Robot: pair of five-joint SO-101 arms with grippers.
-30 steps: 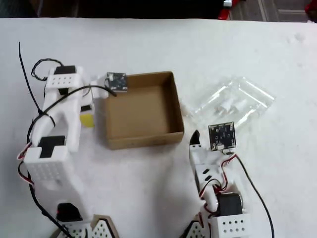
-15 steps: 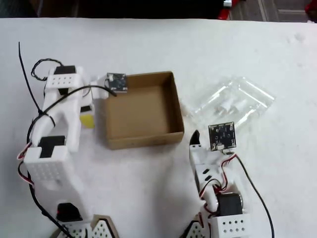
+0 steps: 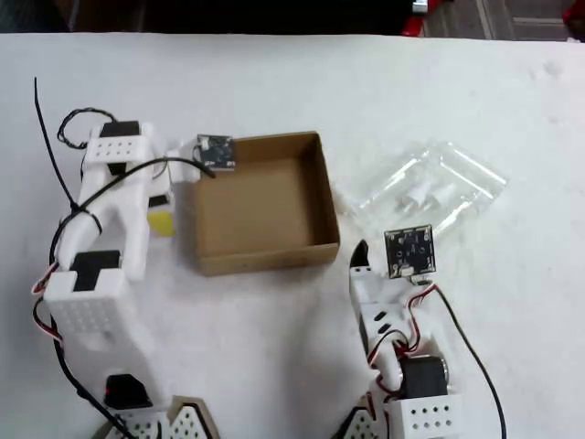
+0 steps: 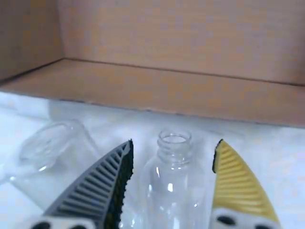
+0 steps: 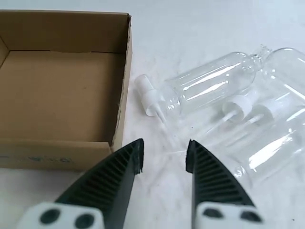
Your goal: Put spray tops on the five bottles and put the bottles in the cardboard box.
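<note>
A clear bottle point(image 4: 174, 183) with a bare neck lies between the grey and yellow fingers of my left gripper point(image 4: 171, 143), which is open, neck towards the cardboard box point(image 4: 190, 38) wall. A second uncapped bottle point(image 4: 50, 155) lies beside it. In the high view the left gripper point(image 3: 163, 219) sits just left of the box point(image 3: 270, 258). My right gripper point(image 5: 164, 145) is open and holds nothing, near the box's front right corner point(image 5: 119, 138). Beyond it lie several clear bottles point(image 5: 209, 83) and loose white spray tops point(image 5: 147, 98). The bottle pile point(image 3: 430, 187) is right of the box.
The box floor point(image 3: 260, 197) holds nothing. Black cables point(image 3: 55, 155) trail over the left arm. The right arm's base point(image 3: 411, 402) stands at the near edge. White table point(image 3: 274, 82) stretches open behind the box.
</note>
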